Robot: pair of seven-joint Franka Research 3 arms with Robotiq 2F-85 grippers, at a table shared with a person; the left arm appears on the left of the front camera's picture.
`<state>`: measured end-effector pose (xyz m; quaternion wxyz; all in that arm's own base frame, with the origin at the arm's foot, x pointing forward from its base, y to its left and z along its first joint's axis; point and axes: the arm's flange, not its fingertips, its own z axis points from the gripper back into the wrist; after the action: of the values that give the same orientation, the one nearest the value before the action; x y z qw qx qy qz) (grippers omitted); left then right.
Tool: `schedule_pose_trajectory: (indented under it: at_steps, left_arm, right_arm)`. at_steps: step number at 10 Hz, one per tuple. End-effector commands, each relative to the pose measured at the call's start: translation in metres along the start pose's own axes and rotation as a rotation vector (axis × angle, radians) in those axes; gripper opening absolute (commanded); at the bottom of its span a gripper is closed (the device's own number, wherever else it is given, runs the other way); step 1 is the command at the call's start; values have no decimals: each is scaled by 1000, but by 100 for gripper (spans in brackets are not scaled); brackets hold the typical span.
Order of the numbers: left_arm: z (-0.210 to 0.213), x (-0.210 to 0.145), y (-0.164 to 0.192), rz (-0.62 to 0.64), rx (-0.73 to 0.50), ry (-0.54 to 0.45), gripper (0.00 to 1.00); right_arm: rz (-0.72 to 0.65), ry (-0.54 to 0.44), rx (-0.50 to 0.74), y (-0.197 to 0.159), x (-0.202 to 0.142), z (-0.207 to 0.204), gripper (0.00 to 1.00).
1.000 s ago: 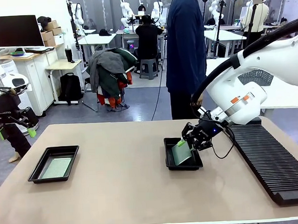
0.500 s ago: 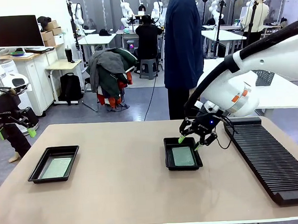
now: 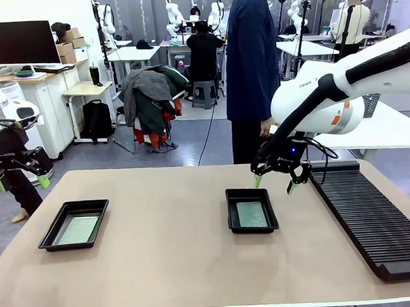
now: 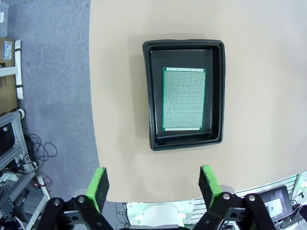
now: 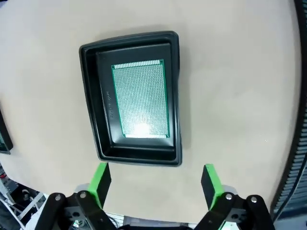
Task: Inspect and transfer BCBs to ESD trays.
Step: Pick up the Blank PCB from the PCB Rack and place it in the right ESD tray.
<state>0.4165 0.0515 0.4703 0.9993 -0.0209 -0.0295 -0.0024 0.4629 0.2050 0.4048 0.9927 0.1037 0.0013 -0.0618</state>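
Hovering above the far right corner of the middle ESD tray (image 3: 252, 211), the right gripper (image 3: 274, 183) had its jaws spread wide and held nothing. One BCB (image 3: 251, 214) lay flat inside that tray. At the table's left side a second ESD tray (image 3: 74, 225) held another BCB (image 3: 78, 230), also flat. The left gripper (image 3: 19, 182) hung off the table's left edge, jaws apart and empty. A long black slotted rack (image 3: 370, 217) lay along the right side.
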Motion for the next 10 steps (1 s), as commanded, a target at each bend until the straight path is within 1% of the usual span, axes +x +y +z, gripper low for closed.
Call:
schedule_pose_trajectory:
  at_steps: [1, 3, 5, 6, 10]
  left_arm:
    - [-2, 0, 0, 1, -9, -8, 100]
    - [-2, 0, 0, 1, -9, -8, 100]
    - [-2, 0, 0, 1, -9, -8, 100]
    - [-2, 0, 0, 1, -9, -8, 100]
    - [-2, 0, 0, 1, -9, -8, 100]
  right_arm:
    - [7, 18, -92, 16, -2, 10, 100]
    - [60, 17, -116, 20, -3, 15, 100]
    - [78, 19, -138, 20, 1, 17, 100]
    - [59, 19, -94, 16, -5, 16, 100]
    - [59, 19, -94, 16, -5, 16, 100]
